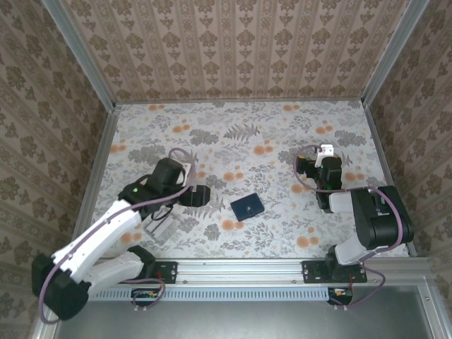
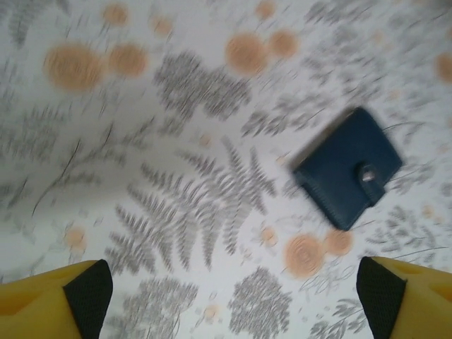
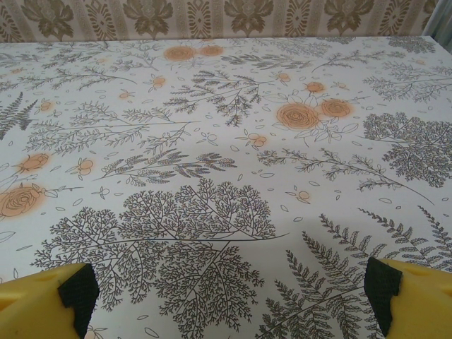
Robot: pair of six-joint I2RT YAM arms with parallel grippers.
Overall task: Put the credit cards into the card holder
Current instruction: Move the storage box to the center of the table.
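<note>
Looks like the very start to me: the holder [image 1: 247, 206] lies flat and snapped shut mid-table [image 1: 282, 141], near the left gripper [image 2: 233, 300] and well apart from the right gripper [image 3: 229, 296]. Both are spread wide, holding nothing. Next I'd guess that snap tab needs popping. It's a smooth navy rectangle on a floral print.

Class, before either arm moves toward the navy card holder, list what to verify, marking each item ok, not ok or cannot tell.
1. The card holder lies flat on the table: ok.
2. It is opened: not ok, folded shut, snap tab fastened.
3. The left gripper is open and empty: ok.
4. The right gripper is open and empty: ok.
5. The card holder sits centred under the left gripper: not ok, off to the right in the left wrist view.
</note>
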